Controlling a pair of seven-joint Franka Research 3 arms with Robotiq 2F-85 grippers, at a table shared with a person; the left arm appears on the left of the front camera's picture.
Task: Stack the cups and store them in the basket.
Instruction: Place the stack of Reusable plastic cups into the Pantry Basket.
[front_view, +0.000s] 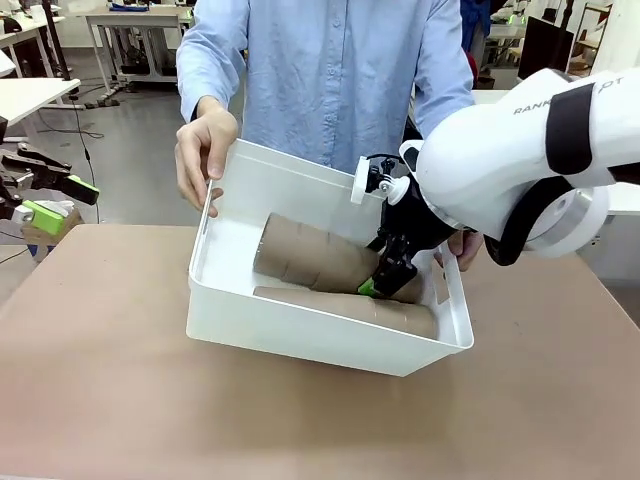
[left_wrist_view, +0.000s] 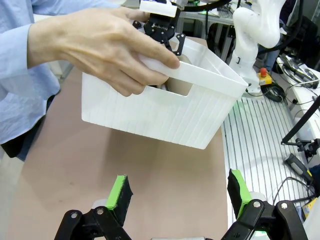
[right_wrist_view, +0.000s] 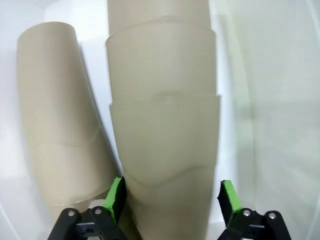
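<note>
While the brown table (front_view: 120, 400) takes up the lower part of the front view, the white basket (front_view: 300, 335) is held tipped in the air above it, its far rim raised and held by the person's hand (front_view: 205, 150) at the far left corner. A second hand (front_view: 465, 245) is partly hidden behind the right arm (front_view: 520, 150) at the basket's other side. The left wrist view shows what the front view cannot — the basket's ribbed outer wall (left_wrist_view: 160, 117) lifted clear of the table, with the person's fingers (left_wrist_view: 115, 55) wrapped over the rim.

Inside the basket lie two stacks of cups on their sides: one stack (front_view: 310, 260) toward the back and another (front_view: 350, 310) along the near wall. The right wrist view gives them close up, the nested stack (right_wrist_view: 162, 130) in the middle with its overlapping rims plain to see, and the second stack (right_wrist_view: 57, 120) beside it on the picture's left, against the white basket floor (right_wrist_view: 265, 100).

The right gripper (front_view: 383, 285) reaches down into the basket; in its own view (right_wrist_view: 170, 200) the green pads (right_wrist_view: 116, 197) stand on either side of the middle stack's end, the jaws spread about as wide as the cup — whether they press on it I cannot tell.

The left gripper (front_view: 45, 200) hangs at the picture's left edge, well apart from the basket, its fingers (left_wrist_view: 120, 192) wide apart and holding nothing.
</note>
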